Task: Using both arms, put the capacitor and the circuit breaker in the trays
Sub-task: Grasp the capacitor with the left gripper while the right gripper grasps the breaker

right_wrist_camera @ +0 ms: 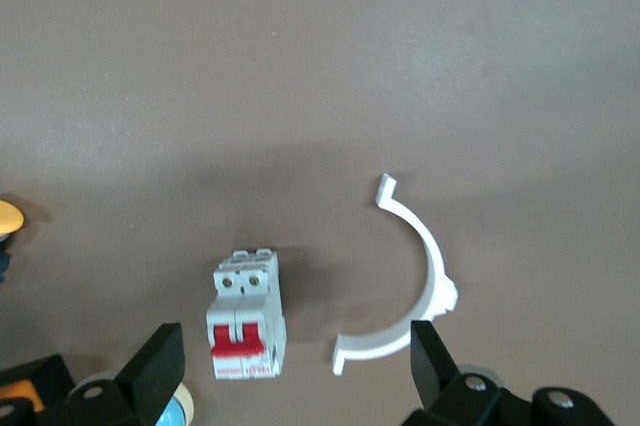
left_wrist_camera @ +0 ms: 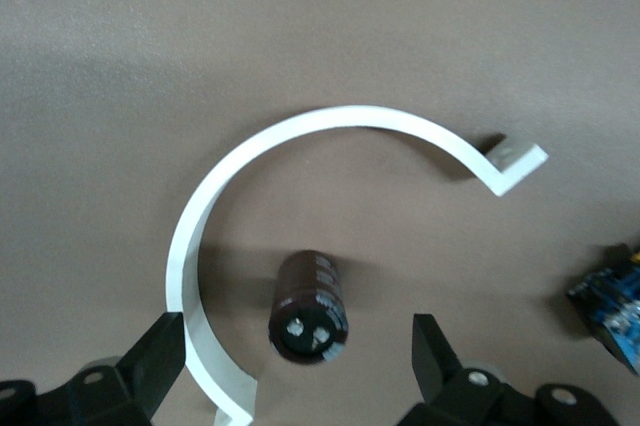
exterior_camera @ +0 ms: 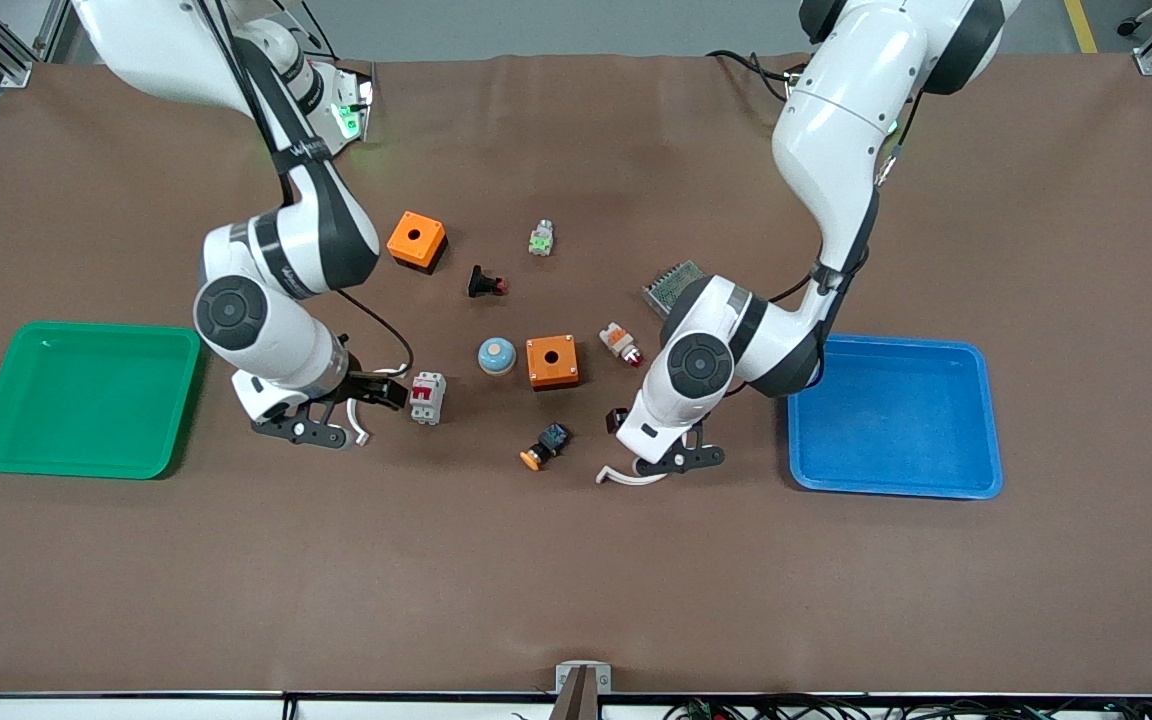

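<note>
capacitor point(left_wrist_camera: 308, 306) sits between the open left gripper point(left_wrist_camera: 300, 371) fingers; breaker point(right_wrist_camera: 245, 317) is under the open right gripper point(right_wrist_camera: 290, 376).

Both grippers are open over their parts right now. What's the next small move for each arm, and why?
Probably lower both and close. The left gripper hangs open over the small black cylindrical capacitor, which lies on the mat between its fingers. The right gripper hangs open over the white-grey circuit breaker with red lever, slightly off-centre, so nudge it first.
</note>
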Controlling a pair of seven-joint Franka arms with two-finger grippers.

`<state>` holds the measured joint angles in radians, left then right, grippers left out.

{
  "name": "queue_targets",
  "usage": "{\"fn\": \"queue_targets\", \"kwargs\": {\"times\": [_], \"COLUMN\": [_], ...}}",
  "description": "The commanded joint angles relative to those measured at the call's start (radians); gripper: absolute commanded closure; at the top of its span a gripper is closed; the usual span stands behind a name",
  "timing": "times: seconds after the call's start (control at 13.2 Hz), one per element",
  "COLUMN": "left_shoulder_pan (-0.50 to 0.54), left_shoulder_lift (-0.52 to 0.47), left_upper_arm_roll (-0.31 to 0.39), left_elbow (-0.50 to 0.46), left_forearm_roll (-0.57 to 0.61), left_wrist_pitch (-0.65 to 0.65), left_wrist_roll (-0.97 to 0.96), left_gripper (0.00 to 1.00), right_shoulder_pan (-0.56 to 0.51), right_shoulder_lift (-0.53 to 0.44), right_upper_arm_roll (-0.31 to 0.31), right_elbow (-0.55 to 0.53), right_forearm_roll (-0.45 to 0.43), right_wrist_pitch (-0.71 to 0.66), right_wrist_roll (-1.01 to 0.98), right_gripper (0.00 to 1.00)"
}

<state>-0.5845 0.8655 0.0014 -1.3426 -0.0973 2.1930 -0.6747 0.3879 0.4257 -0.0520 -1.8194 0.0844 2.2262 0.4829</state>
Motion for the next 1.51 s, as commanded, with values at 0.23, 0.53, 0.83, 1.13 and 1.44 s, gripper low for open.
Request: {"fn": "queue_targets", "kwargs": {"times": [0.23,0.53,0.83,1.13,1.44], "left_shoulder_pan": [-0.023,-0.031,-0.037,-0.031,-0.024], "left_shoulder_lift": [0.037,0.036,0.036,0.035,0.036], "left_upper_arm_roll": [0.028,0.026,0.025,0.026,0.028], "left_elbow": [0.071,0.068,0.062,0.062,0.065], "left_forearm_roll": [0.019,0.019,0.022,0.022,0.021], "left_wrist_pitch": [-0.013,-0.019,-0.03,-0.042,-0.042], "left_wrist_roll": [-0.04,-0.046,-0.046,-0.046,-0.045], "left_gripper": [0.25,0.38,0.38,0.5,0.62], "right_shoulder_pan": [0.074,0.092,0.109,0.124,0.132], "right_shoulder_lift": [0.079,0.081,0.081,0.085,0.11], "right_upper_arm_roll": [-0.012,-0.012,-0.012,-0.012,-0.012], "right_elbow": [-0.006,-0.06,-0.141,-0.14,-0.132], "right_forearm_roll": [0.009,0.006,0.006,0.006,0.005], "right_wrist_pitch": [0.093,0.133,0.227,0.231,0.256], "right_wrist_roll": [0.046,0.046,0.062,0.066,0.066], "right_gripper": [0.0,0.0,0.0,0.0,0.04]}}
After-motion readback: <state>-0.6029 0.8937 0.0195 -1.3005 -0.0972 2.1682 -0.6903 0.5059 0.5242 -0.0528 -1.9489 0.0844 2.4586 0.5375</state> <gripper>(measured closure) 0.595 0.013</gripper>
